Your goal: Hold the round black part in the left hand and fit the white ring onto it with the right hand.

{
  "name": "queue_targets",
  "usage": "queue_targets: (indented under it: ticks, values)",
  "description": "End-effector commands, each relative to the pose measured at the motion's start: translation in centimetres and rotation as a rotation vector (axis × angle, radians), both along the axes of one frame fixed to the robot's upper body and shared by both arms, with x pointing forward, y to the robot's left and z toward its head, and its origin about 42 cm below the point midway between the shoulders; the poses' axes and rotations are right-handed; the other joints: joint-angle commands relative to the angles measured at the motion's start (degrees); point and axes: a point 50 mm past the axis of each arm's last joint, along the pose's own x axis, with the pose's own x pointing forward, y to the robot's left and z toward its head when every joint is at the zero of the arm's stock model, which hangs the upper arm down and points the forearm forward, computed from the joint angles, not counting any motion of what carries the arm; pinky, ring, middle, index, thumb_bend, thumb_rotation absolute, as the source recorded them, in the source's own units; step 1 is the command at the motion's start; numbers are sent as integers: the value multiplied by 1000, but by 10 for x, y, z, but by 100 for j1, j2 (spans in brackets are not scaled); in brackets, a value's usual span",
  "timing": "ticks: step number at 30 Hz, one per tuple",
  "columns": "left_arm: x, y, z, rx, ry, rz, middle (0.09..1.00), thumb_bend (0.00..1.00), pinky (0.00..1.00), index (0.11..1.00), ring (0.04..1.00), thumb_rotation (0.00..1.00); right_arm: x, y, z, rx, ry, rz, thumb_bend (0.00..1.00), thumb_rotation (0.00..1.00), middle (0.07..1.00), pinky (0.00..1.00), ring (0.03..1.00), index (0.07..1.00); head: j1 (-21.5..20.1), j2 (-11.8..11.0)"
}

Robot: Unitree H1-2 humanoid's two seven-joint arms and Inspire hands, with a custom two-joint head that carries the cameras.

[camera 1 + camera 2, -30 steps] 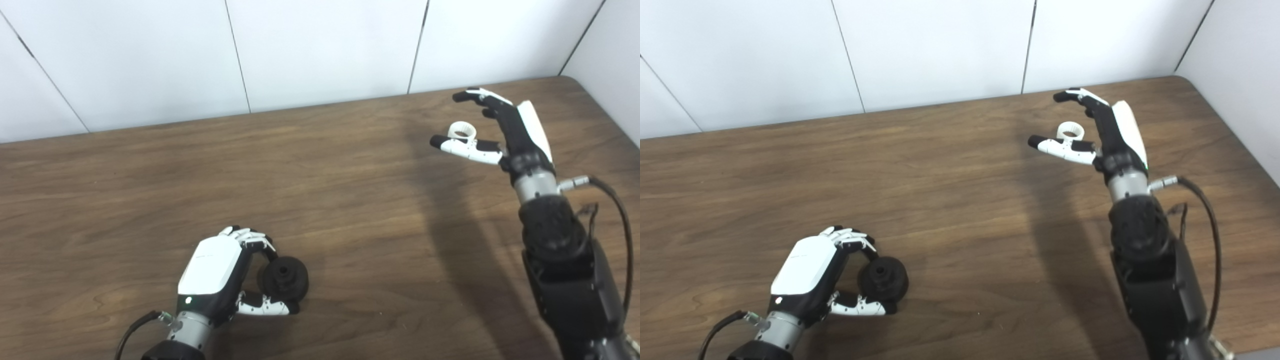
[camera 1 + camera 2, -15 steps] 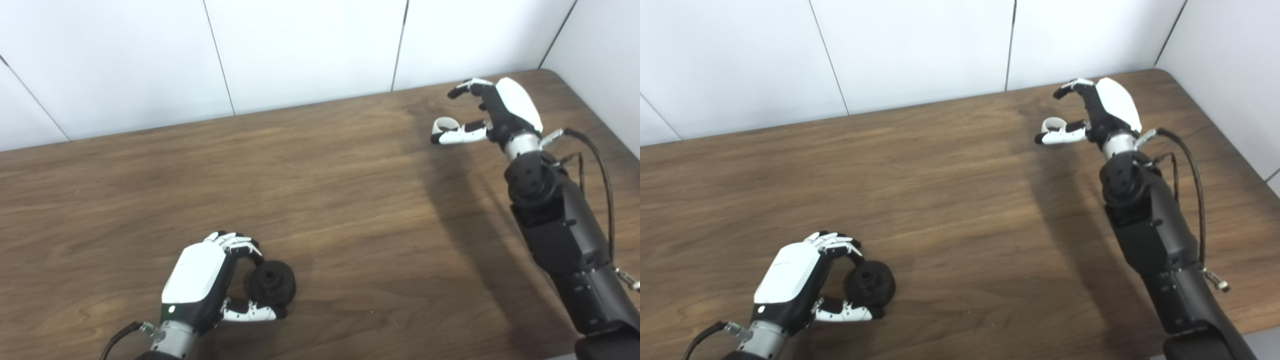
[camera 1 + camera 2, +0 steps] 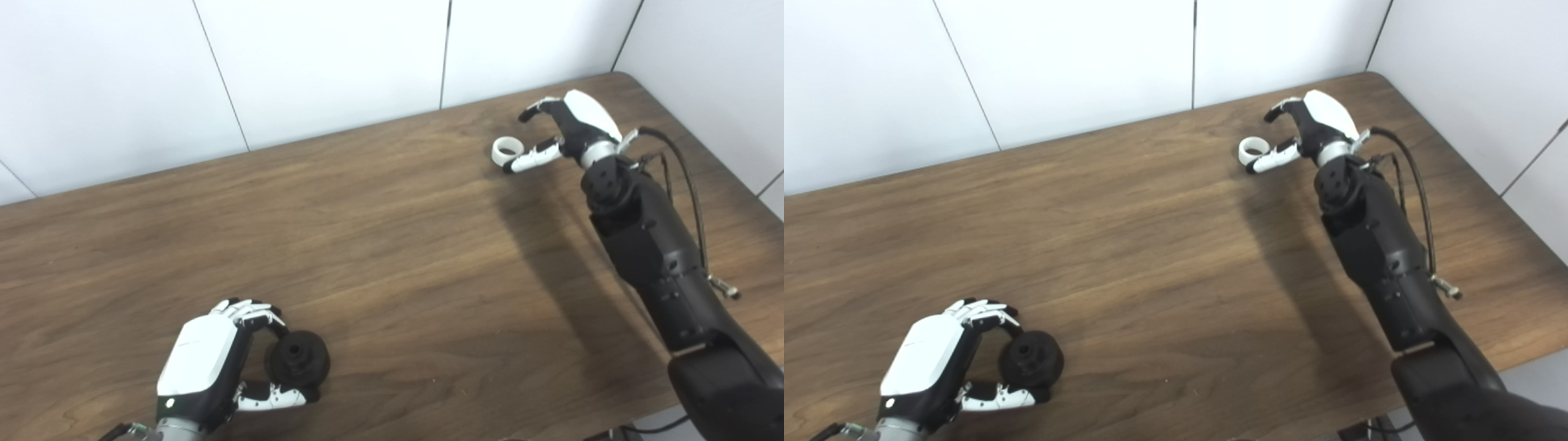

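The round black part (image 3: 298, 359) sits low at the table's near left. My left hand (image 3: 205, 361) is shut on it, with curled fingers (image 3: 260, 312) touching its top and the thumb under its near side. The white ring (image 3: 507, 149) lies flat on the table at the far right. My right hand (image 3: 566, 125) hovers open beside it, palm down. Its thumb (image 3: 533, 158) reaches to the ring's near edge, and its fingers (image 3: 539, 107) arch above and behind the ring. The ring lies free, with nothing closed on it.
The brown wooden table (image 3: 392, 245) meets white wall panels (image 3: 331, 55) at the back and on the right. Its rounded far right corner (image 3: 625, 76) is just behind my right hand. The right forearm (image 3: 649, 245) and its cable lie over the table's right side.
The view has swung right, shifting the whole picture. My right hand has rolled palm-down and dropped toward the table beside the ring. The left hand keeps the same hold on the black part.
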Motion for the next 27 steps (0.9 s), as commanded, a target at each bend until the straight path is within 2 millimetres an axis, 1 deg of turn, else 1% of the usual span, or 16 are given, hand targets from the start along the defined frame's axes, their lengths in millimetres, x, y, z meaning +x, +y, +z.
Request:
queue_targets:
  ticks: [1, 6, 8, 18, 27]
  values:
    - [0, 7, 2, 20, -12, 12, 762, 520, 924, 487, 843, 48, 10, -7, 32, -39, -59, -6, 834, 234, 914, 918, 961, 728, -4, 16]
    - [0, 5, 1, -3, -16, 8, 753, 521, 916, 485, 833, 46, 17, -7, 31, -46, -25, -5, 830, 210, 891, 929, 958, 716, -4, 16]
    - [0, 5, 2, -1, -14, 9, 751, 521, 915, 485, 831, 46, 20, -7, 30, -50, -17, -8, 843, 213, 894, 928, 958, 714, -4, 16]
    - [-4, 5, 2, 3, -5, 15, 757, 521, 921, 486, 835, 47, 37, -4, 32, -77, 46, -2, 842, 237, 889, 943, 971, 719, 26, 46]
    - [-4, 5, 3, -1, -14, 12, 753, 521, 916, 486, 833, 46, 52, 7, 34, -101, 105, 10, 842, 261, 928, 970, 990, 711, 50, 45]
